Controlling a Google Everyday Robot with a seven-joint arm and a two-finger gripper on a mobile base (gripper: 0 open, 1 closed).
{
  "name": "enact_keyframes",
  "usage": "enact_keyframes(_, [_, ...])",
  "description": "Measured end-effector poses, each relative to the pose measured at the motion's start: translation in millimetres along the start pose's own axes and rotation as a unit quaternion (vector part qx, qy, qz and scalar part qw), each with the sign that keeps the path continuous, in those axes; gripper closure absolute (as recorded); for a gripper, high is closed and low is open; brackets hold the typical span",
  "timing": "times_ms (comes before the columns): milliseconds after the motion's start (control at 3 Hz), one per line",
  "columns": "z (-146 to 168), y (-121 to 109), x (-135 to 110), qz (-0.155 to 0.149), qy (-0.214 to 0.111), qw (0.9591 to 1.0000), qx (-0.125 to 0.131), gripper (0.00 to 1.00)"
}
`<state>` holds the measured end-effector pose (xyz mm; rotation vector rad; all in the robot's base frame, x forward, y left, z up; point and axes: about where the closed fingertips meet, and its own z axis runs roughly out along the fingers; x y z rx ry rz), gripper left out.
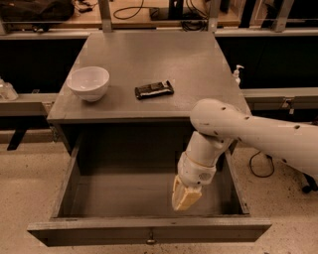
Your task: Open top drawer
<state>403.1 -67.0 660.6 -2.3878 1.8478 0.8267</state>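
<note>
A speckled beige floor [30, 168] lies under a grey table [149, 54] with a flat, matte top. The left bench [25, 104] and the right bench [278, 94], both low and grey, flank it, with dark space behind and beneath them. Behind the table a wooden ledge [149, 17] carries black cables, and grey metal posts [105, 9] rise past it. A black cord [262, 166] loops on the floor at right. The light is dim and warm. The gripper [186, 197] hangs low, just in front of the table.
</note>
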Motion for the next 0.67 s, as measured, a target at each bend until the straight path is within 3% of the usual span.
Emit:
enact_keyframes(333, [-41.5,-11.3,-3.0,-0.022,0.013,0.9971,0.071,1.0])
enact_keyframes(667, [-88.3,-11.3,-15.3,-0.051,-0.003,0.9879,0.147,0.82])
